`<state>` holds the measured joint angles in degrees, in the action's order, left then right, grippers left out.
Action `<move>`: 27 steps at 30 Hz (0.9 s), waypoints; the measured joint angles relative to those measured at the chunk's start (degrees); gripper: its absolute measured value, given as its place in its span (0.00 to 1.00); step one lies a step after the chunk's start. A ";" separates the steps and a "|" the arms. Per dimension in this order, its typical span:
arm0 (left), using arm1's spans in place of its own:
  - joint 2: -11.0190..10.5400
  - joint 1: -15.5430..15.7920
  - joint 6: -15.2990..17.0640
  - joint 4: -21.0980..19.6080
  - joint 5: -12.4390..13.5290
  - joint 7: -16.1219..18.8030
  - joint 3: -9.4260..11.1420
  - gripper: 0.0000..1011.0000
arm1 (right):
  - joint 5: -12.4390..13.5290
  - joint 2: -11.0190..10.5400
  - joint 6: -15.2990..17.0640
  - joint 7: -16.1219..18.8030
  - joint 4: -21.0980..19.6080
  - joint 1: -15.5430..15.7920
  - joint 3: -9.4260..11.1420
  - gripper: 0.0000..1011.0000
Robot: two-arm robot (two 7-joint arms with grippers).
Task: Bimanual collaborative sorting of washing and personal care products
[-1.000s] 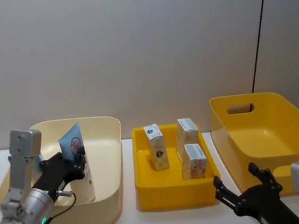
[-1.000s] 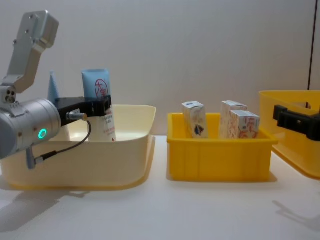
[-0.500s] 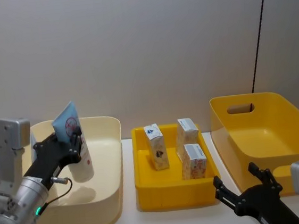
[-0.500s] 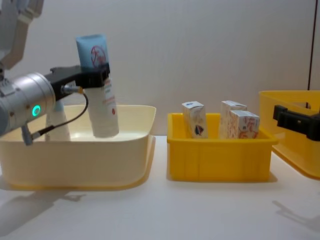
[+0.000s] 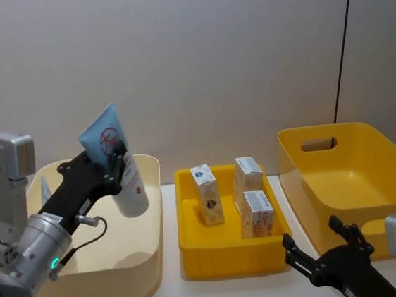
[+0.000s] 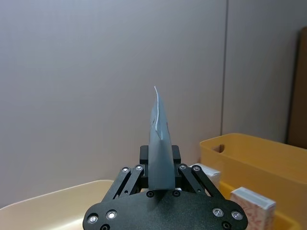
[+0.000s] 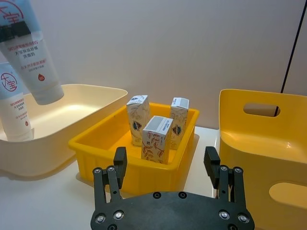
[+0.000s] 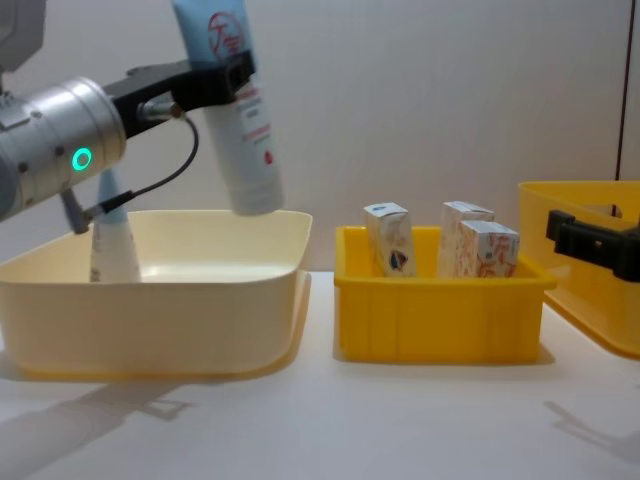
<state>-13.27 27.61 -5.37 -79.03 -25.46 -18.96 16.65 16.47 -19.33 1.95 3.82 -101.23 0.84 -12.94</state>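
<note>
Light-blue plastic squeeze tube point(image 8: 250, 150) is hanging tilted above the cream plastic bin point(image 8: 150, 320), clamped in the left gripper point(image 8: 225, 80); right gripper point(image 7: 165, 158) is hovering low, fingers apart, before the yellow plastic tray point(image 7: 86, 142).

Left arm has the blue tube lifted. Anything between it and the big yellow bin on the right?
Yes: the small yellow tray with three upright cartons sits between the tube in the left gripper and the large yellow bin, carton tops near the tube's lower end in height. The right gripper, open, waits before that bin.
</note>
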 joint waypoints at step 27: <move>0.51 3.14 4.75 1.32 -2.31 -9.01 8.06 0.24 | 0.00 0.00 0.00 0.00 0.00 0.00 0.00 0.99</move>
<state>-12.76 30.75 -0.62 -77.71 -27.77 -27.96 24.71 16.47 -19.33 1.95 3.83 -101.23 0.84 -12.94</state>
